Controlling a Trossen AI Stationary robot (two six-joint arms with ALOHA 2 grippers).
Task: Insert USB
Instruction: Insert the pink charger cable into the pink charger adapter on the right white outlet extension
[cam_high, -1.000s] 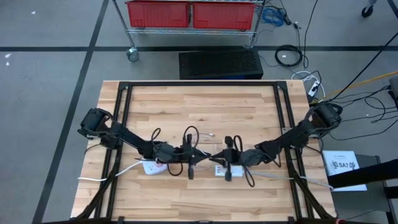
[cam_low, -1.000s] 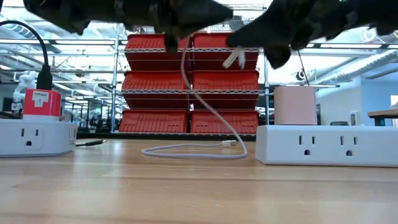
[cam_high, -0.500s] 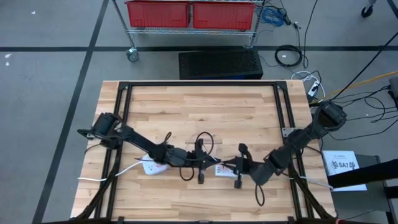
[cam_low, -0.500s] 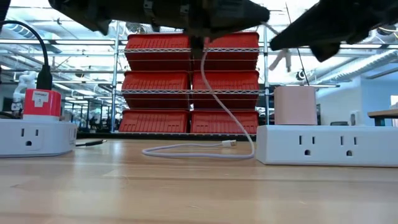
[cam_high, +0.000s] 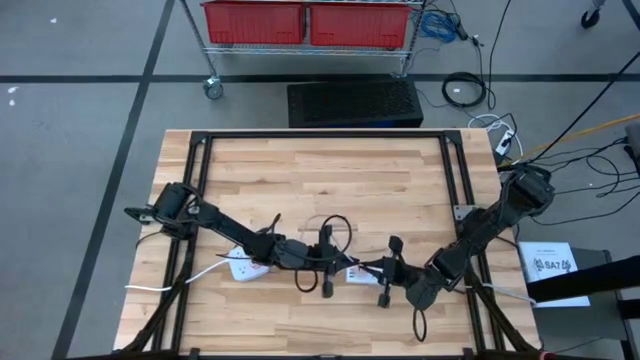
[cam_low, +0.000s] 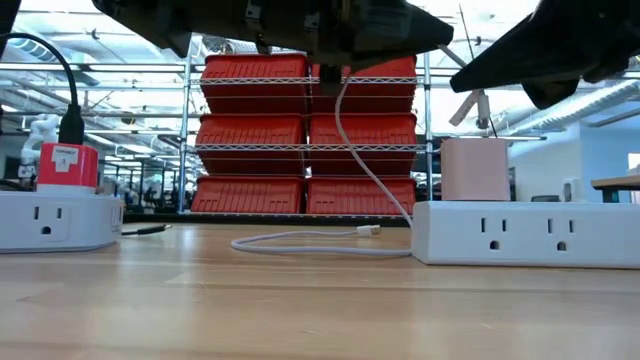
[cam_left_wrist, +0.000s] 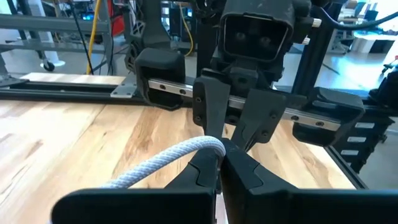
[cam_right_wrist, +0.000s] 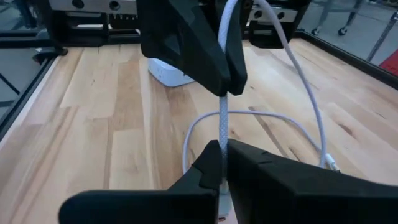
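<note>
Wooden table (cam_high: 330, 170) carrying two white power strips; the right power strip (cam_low: 525, 232) bears a pink charger (cam_low: 474, 168). Left gripper (cam_left_wrist: 219, 163) and right gripper (cam_right_wrist: 222, 163), facing, both clamp the white USB cable (cam_low: 330, 238) mid-air. Connector apparently right-held; opposed pulling risks slippage.
</note>
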